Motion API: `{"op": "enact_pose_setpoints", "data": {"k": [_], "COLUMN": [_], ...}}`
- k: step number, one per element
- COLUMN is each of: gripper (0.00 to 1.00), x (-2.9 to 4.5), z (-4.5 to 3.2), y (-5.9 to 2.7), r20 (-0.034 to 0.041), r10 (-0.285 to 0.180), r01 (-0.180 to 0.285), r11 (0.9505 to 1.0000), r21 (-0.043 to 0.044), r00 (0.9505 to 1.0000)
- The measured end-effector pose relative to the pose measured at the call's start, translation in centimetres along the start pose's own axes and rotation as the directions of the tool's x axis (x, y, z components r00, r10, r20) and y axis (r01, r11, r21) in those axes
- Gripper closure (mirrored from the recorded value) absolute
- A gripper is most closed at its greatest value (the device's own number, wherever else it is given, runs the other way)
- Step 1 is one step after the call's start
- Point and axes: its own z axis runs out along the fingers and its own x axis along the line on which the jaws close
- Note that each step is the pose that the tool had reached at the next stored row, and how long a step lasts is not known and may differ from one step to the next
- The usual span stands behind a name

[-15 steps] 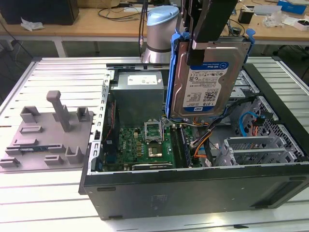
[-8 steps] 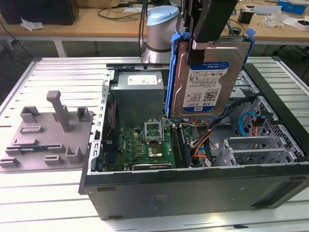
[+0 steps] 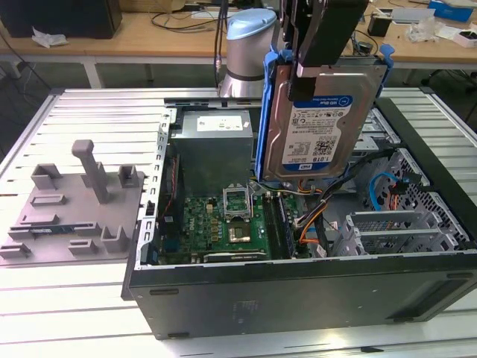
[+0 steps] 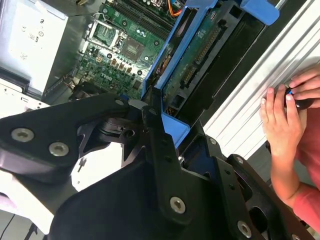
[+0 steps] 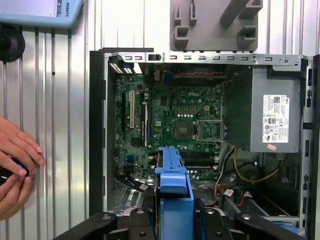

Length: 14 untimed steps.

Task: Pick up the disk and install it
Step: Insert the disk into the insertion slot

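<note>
In the exterior view, the disk (image 3: 317, 123) is seen in the upper middle of the frame. It is held upright, label side out, above the open computer case (image 3: 298, 298). It is clamped at its upper edge by the end effector (image 3: 322, 60), whose fingers are closed on the blue frame. A grey fixture (image 3: 74, 201) is seen on the table (image 3: 74, 321) at the exterior view's left.

In the second wrist view, the circuit-board side of the disk is shown within the blue frame, with the motherboard (image 4: 120, 45) beyond it. A person's hands are held together around a small dark object beside the case.

In the first wrist view, the disk is seen edge-on, gripped over the case interior near the power supply (image 5: 272, 115).

The pick-up is judged done. The installation is not: the disk is not seated in any bay.
</note>
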Motion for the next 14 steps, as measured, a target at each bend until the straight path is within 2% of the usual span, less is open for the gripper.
{"op": "enact_pose_setpoints", "data": {"k": [3,4,5,7,14], "gripper": [0.63,0.63,0.63,0.63,0.63], "x": [0.58,0.84,1.05,1.54,2.22], "z": [0.04,0.05,0.07,0.10,0.14], "y": [-0.15,-0.24,-0.32,-0.88,-2.87], "r20": [0.0163,0.0252,0.0309,0.0324,0.0325], "r10": [0.001,0.001,0.001,0.002,0.002], "r01": [-0.001,-0.001,-0.001,-0.002,-0.001], "r11": [1.0000,1.0000,1.0000,1.0000,0.9999], "r21": [0.0002,0.0002,0.0003,-0.0026,-0.0163], "r00": [0.9999,0.9997,0.9995,0.9995,0.9995]}}
